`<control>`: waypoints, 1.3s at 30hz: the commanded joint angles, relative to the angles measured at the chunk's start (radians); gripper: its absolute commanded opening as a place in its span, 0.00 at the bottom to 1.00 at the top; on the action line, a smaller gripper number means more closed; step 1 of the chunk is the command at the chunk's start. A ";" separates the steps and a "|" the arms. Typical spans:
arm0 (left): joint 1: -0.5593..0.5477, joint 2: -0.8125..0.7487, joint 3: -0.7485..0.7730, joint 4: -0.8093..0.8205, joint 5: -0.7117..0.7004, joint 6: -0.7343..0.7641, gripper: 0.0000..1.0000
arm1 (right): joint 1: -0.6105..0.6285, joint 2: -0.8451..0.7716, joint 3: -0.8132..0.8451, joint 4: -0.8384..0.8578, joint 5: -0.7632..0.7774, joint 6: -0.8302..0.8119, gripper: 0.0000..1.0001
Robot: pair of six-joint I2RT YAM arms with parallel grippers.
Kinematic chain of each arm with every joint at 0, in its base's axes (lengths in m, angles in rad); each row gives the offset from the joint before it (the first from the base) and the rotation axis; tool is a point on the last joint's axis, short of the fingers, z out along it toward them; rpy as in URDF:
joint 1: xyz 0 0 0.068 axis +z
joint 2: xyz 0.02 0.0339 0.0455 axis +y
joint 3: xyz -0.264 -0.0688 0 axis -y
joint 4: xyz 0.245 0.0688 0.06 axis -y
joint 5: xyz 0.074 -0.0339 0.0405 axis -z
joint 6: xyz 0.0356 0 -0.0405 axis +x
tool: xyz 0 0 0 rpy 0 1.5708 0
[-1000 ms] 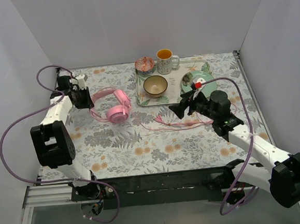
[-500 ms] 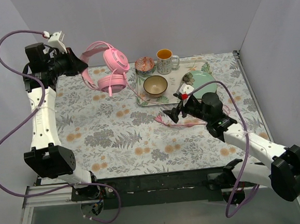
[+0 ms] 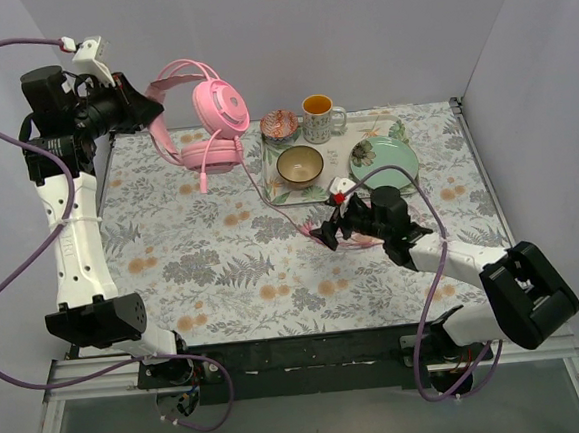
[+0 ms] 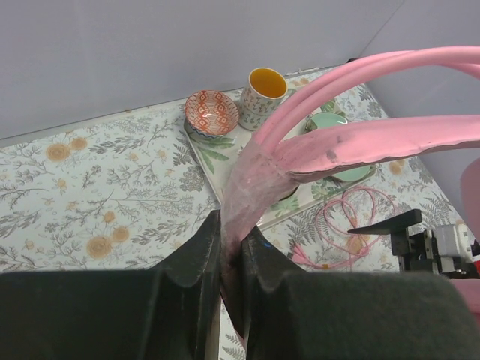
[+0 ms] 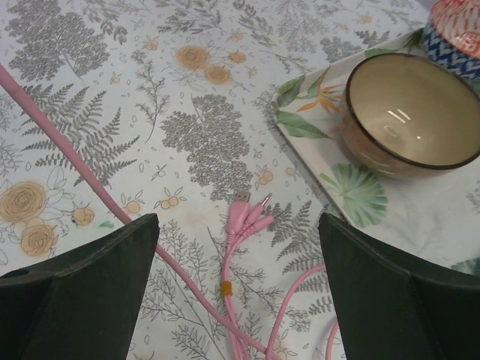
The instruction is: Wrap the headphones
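The pink headphones (image 3: 207,123) hang high above the table's far left, held by the headband in my left gripper (image 3: 146,109). In the left wrist view the headband (image 4: 300,146) sits pinched between the black fingers (image 4: 196,259). The thin pink cable (image 3: 257,189) runs down from an earcup to a loose pile on the table. My right gripper (image 3: 323,236) is open and low over the cable's end. In the right wrist view the plugs (image 5: 251,214) lie on the table between the spread fingers (image 5: 82,262), untouched.
A floral tray (image 3: 273,193) at the back holds a tan bowl (image 3: 299,165), a small red patterned bowl (image 3: 278,126), a yellow-lined mug (image 3: 319,117) and a green plate (image 3: 383,159). White walls close in left, right and back. Purple robot cables loop beside both arms.
My left arm has lifted the headphones off the table and up high to the left. My right gripper has moved left and down toward the cable's plug end.
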 commanded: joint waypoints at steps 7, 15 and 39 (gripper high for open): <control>0.004 -0.043 0.058 0.006 0.015 -0.056 0.00 | 0.032 0.041 -0.031 0.115 0.002 0.004 0.90; 0.003 -0.040 0.063 0.018 0.001 -0.056 0.00 | 0.103 -0.110 -0.039 -0.049 0.341 -0.136 0.88; -0.002 -0.084 -0.053 0.108 -0.134 -0.075 0.00 | 0.143 0.131 0.053 -0.018 0.318 -0.022 0.01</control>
